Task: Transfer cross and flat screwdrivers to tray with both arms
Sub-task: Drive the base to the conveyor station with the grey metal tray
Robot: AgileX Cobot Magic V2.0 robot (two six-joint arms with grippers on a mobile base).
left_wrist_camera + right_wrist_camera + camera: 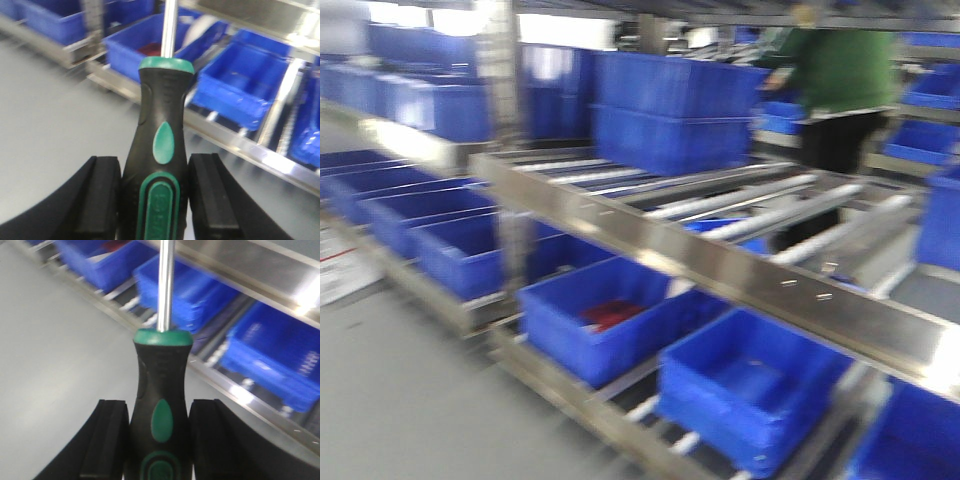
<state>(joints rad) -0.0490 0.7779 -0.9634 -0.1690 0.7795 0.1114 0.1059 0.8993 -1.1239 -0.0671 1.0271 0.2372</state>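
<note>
In the left wrist view my left gripper (155, 172) is shut on a screwdriver (159, 125) with a black-and-green handle, its grey shaft pointing up and away over the floor and shelving. In the right wrist view my right gripper (157, 415) is likewise shut on a second black-and-green screwdriver (162, 375), shaft running upward out of frame. Black fingers (102, 195) (105, 440) press each handle from both sides. Neither tip shows, so I cannot tell cross from flat. The tray is out of view. The front view shows neither arm.
A steel roller rack (720, 250) runs across the front view, with deep blue bins (610, 315) (750, 385) on its lower level and stacked blue bins (670, 110) on top. A person in green (840, 80) stands behind it. Grey floor (400, 390) lies at lower left.
</note>
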